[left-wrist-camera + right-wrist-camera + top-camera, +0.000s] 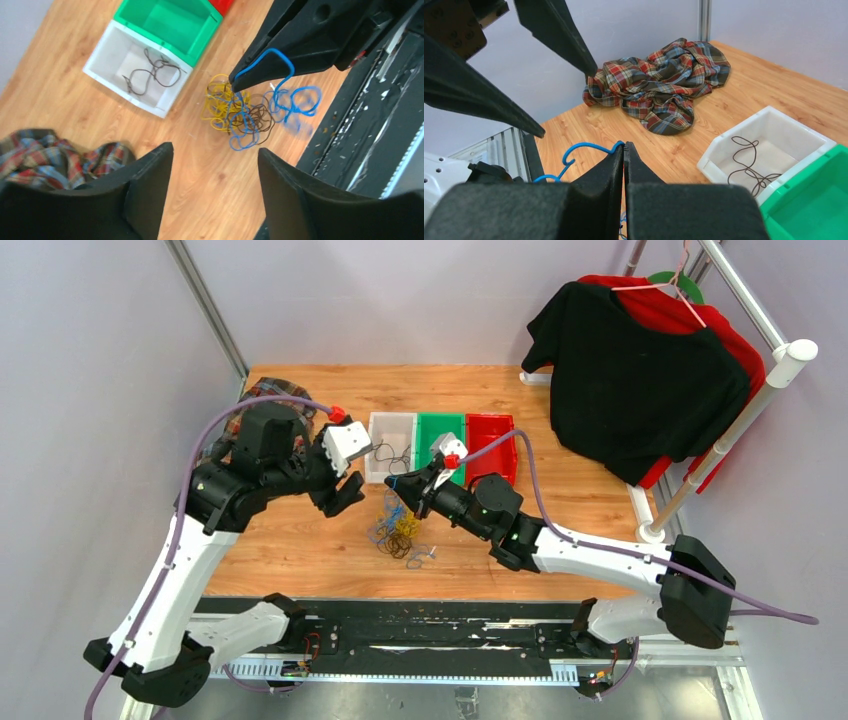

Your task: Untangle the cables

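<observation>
A tangle of yellow, blue and dark brown cables (398,530) lies on the wooden table in front of the bins; it also shows in the left wrist view (239,112). My right gripper (396,486) is shut on a blue cable (585,148) and holds it above the pile; the left wrist view shows that blue cable (272,67) looping over the shut fingers. My left gripper (341,492) is open and empty, raised left of the pile. A dark brown cable (152,75) lies in the white bin (380,468).
A green bin (428,426) and a red bin (491,445) stand right of the white one. A plaid cloth (659,85) lies at the back left. A rack with black and red shirts (640,370) stands at the right. The black rail (420,630) runs along the near edge.
</observation>
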